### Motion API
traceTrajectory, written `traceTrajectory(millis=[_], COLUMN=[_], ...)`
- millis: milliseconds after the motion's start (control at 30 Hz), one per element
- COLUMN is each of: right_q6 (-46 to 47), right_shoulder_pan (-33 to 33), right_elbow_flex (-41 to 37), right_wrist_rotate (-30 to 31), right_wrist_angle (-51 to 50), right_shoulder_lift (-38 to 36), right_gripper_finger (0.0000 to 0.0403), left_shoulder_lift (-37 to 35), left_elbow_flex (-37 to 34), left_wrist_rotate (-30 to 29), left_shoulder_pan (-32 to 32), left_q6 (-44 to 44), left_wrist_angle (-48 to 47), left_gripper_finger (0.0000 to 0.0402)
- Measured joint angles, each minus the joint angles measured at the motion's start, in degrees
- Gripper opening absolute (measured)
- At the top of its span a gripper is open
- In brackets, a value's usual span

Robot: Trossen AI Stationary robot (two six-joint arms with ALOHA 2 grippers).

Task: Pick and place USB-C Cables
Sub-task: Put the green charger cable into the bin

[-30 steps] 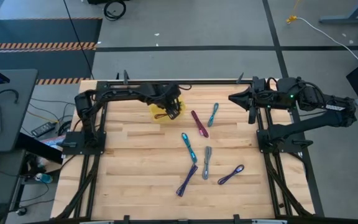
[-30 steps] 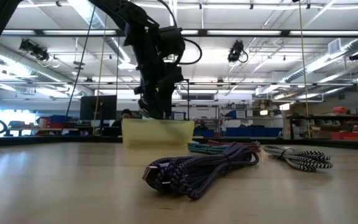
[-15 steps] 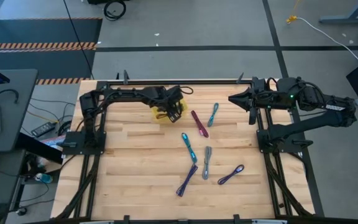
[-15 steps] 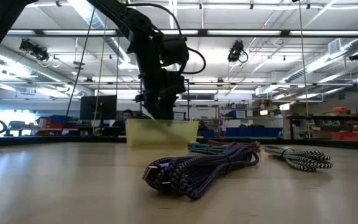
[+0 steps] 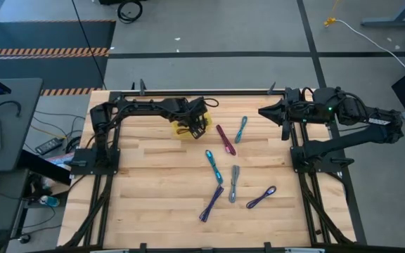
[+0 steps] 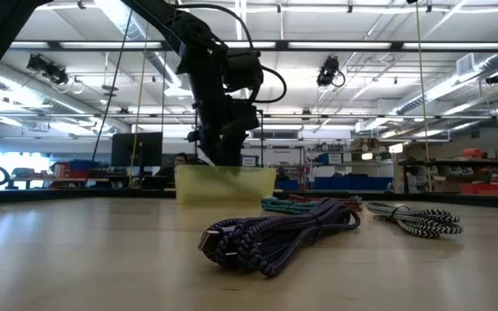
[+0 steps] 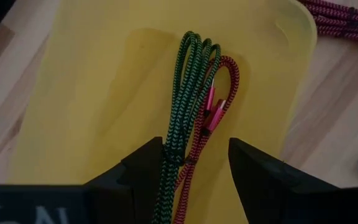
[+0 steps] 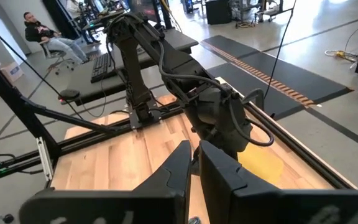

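Note:
My left gripper (image 5: 197, 125) hangs open over the yellow tray (image 5: 179, 129) at the table's far left. In the left wrist view a green cable bundle (image 7: 188, 93) and a maroon one (image 7: 224, 87) lie side by side on the tray floor (image 7: 92, 93), running between my open fingers (image 7: 194, 146). Several more bundles lie flat on the wood: maroon (image 5: 226, 139), teal (image 5: 242, 128), teal-blue (image 5: 213, 166), grey (image 5: 234, 183) and two purple ones (image 5: 211, 202) (image 5: 261, 197). My right gripper (image 5: 283, 112) waits shut at the far right. My left gripper comes at the tray from above, pointing down, with the green and maroon bundles lying along the gap between its fingers. The green bundle (image 7: 169, 152) runs close along one finger (image 7: 148, 162). I cannot tell whether that finger touches it.
In the low view a purple bundle (image 6: 275, 235) lies nearest, a grey one (image 6: 418, 219) to its right, and the tray (image 6: 226, 184) stands behind them. Bare wood spreads over the table's near-left part (image 5: 153, 197). Black frame rails run along both sides.
My left gripper has come down a little, and the yellow tray has slid slightly toward the table's right. For the last half second both have kept still.

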Motion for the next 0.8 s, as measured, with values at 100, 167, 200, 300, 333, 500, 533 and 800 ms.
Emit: traceTrajectory(millis=[100, 167, 200, 300, 333, 500, 533, 800], right_q6=[0.7, 0.7, 0.7, 0.7, 0.7, 0.6, 0.6, 0.2], right_shoulder_pan=[0.0, 0.0, 0.0, 0.0, 0.0, 0.0, 0.0, 0.0], right_elbow_flex=[0.0, 0.0, 0.0, 0.0, 0.0, 0.0, 0.0, 0.0], right_wrist_rotate=[0.0, 0.0, 0.0, 0.0, 0.0, 0.0, 0.0, 0.0], right_wrist_angle=[0.0, 0.0, 0.1, 0.8, 0.9, 0.9, 0.9, 0.9], right_shoulder_lift=[0.0, 0.0, 0.0, 0.0, 0.0, 0.0, 0.0, 0.0], right_gripper_finger=[0.0039, 0.0039, 0.0039, 0.0039, 0.0039, 0.0039, 0.0039, 0.0039], left_shoulder_lift=[0.0, 0.0, 0.0, 0.0, 0.0, 0.0, 0.0, 0.0], left_elbow_flex=[0.0, 0.0, 0.0, 0.0, 0.0, 0.0, 0.0, 0.0], left_wrist_rotate=[3.2, 4.2, 3.5, 0.6, -0.4, -3.3, -3.3, -2.5], left_shoulder_pan=[0.4, 0.5, 0.5, 0.2, 0.0, -0.3, -0.3, -1.5], left_q6=[-0.2, 0.1, 0.1, 1.7, 1.8, 2.1, 2.1, 1.9], left_wrist_angle=[0.2, 0.9, 1.0, 1.4, 1.5, 1.3, 1.4, 1.4], left_gripper_finger=[0.019, 0.019, 0.0191, 0.0203, 0.0211, 0.0258, 0.0267, 0.029])
